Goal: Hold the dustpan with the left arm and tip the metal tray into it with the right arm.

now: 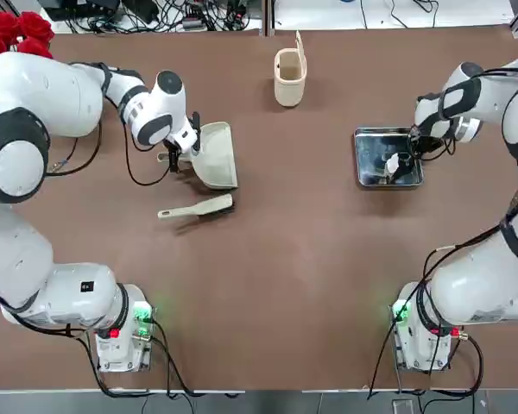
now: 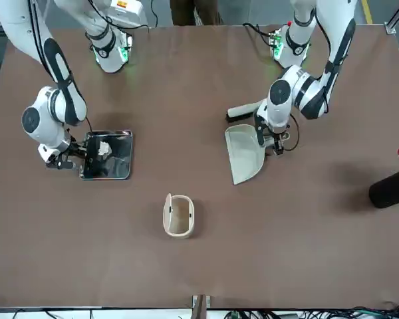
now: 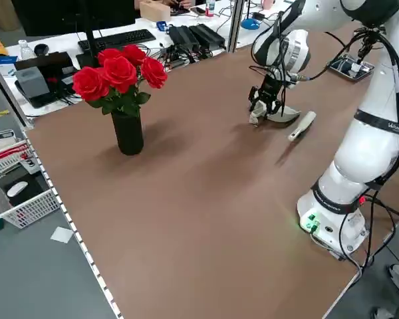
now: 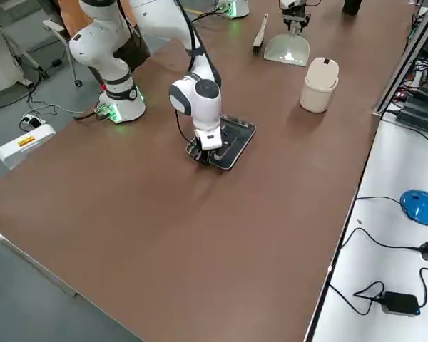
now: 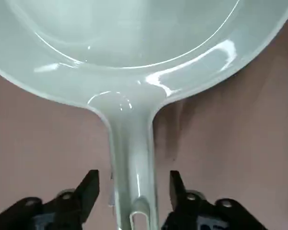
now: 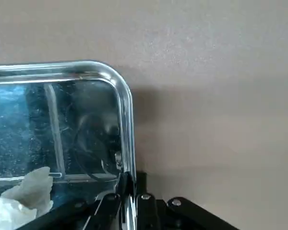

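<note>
Right gripper (image 6: 128, 201) pinches metal tray (image 6: 62, 129) rim; left gripper (image 5: 129, 191) straddles dustpan (image 5: 134, 57) handle.

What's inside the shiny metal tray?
A crumpled white scrap lies inside the metal tray. The rest of its floor looks bare and mirrors the room. The right gripper pinches the rim, hiding a small bit there.

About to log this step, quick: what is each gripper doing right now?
Left gripper: open, fingers either side of the dustpan handle, not yet gripping.
Right gripper: shut on the metal tray rim.
</note>
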Controlling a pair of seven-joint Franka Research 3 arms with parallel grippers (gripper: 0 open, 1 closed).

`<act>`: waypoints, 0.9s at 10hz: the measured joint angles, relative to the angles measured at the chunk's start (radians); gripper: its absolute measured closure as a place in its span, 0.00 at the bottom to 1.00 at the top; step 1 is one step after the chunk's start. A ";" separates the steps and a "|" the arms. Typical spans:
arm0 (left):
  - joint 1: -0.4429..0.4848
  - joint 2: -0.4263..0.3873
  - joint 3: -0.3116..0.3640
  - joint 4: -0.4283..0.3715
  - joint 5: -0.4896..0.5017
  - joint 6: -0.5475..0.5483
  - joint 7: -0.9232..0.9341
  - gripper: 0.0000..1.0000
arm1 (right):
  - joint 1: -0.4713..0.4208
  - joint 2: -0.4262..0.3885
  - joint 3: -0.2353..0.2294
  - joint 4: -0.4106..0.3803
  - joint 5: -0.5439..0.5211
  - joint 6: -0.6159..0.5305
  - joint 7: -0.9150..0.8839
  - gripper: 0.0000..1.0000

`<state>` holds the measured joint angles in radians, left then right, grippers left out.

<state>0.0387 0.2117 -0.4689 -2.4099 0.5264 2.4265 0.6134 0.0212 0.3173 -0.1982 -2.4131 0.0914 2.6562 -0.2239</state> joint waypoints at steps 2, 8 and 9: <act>0.001 -0.006 0.000 0.000 0.000 0.000 -0.002 0.43 | -0.001 0.003 0.007 0.004 0.024 0.000 -0.008 0.91; 0.001 -0.009 -0.001 0.000 0.001 -0.002 -0.002 0.68 | -0.002 0.015 0.040 0.146 0.113 -0.230 -0.034 0.93; 0.001 -0.010 -0.001 0.000 0.001 -0.002 -0.001 0.68 | -0.007 0.015 0.039 0.192 0.153 -0.306 -0.074 0.93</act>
<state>0.0395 0.2020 -0.4695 -2.4098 0.5276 2.4249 0.6127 0.0138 0.3321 -0.1594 -2.2210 0.2441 2.3505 -0.2976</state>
